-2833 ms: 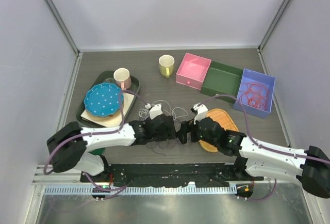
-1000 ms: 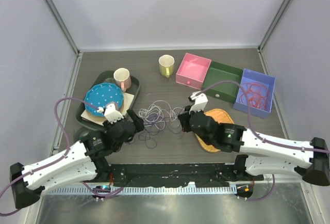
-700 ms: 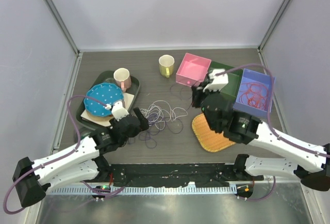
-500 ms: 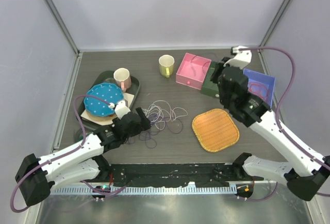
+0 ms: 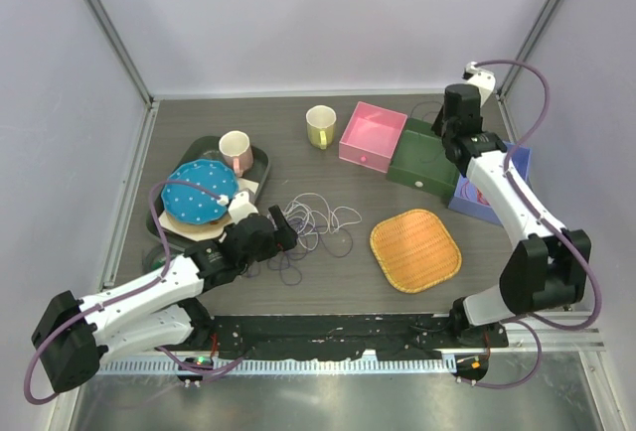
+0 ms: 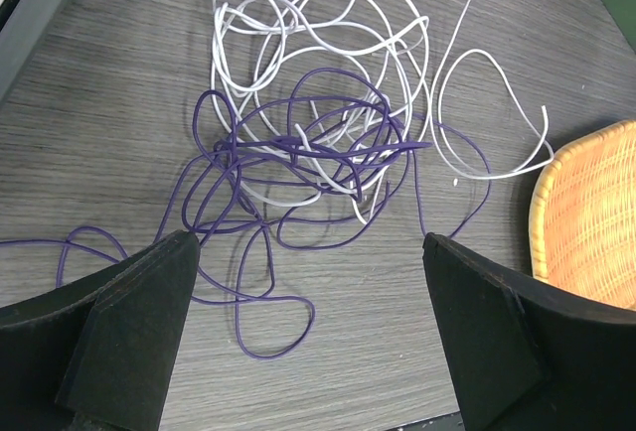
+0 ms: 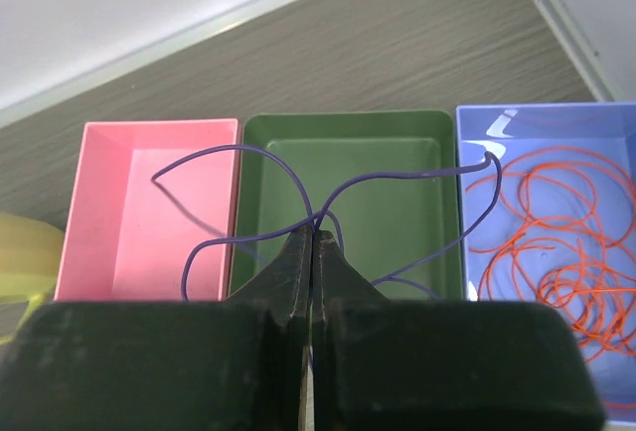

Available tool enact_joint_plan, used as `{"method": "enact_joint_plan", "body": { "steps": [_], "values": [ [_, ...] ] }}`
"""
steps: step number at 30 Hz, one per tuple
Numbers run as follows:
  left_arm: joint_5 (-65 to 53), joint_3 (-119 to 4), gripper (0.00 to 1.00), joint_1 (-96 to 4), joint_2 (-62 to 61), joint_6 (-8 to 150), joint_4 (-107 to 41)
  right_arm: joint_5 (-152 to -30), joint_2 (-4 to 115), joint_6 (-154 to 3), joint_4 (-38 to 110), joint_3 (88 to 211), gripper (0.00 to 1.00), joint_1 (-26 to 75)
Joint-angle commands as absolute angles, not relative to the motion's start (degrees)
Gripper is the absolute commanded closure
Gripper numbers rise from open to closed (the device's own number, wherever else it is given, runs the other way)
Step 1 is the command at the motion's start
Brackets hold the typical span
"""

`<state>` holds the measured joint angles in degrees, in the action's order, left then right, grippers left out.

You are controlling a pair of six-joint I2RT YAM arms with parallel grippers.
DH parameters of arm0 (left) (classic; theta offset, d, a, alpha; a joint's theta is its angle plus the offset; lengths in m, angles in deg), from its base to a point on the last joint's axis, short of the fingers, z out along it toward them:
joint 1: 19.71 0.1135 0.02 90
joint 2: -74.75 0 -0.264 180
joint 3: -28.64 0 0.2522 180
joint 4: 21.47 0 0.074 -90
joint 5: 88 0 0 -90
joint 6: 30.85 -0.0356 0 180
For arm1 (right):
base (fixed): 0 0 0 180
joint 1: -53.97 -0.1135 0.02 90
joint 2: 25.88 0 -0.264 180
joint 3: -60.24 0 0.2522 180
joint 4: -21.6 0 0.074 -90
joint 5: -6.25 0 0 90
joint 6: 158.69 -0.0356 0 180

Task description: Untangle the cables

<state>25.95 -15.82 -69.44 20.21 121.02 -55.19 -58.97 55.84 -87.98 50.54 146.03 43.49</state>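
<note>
Over the table's (image 5: 199,123) far right corner, the right gripper (image 7: 313,242) pinched a purple cable (image 7: 238,147) just carried from the central tangle (image 6: 318,143) to above the green bin (image 7: 388,143), one strand fewer for the spread-jawed left gripper (image 6: 308,252) waiting beside it.

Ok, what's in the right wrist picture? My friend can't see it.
The right gripper is pinching a looping purple cable above a pink box, a green box and a blue box. Coiled orange cable lies in the blue box.
</note>
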Motion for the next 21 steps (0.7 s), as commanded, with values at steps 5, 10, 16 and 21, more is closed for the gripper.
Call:
{"method": "enact_joint_plan", "body": {
  "steps": [5,10,16,21],
  "values": [
    [26.2,-16.2,0.00,-69.1,19.6,119.4,-52.6,-66.9,63.6,-91.1,42.2,144.4,0.99,47.1],
    [26.1,-16.5,0.00,-69.0,19.1,119.3,-52.6,-68.5,68.9,-92.3,42.2,144.2,0.99,47.4],
    [26.2,-16.6,0.00,-68.8,19.2,119.0,-53.0,-69.7,74.8,-94.0,45.1,146.2,0.66,47.6],
    [26.0,-16.6,0.00,-68.7,18.9,118.9,-52.6,-70.4,73.1,-93.8,46.4,147.3,0.37,47.5]
  ]
}}
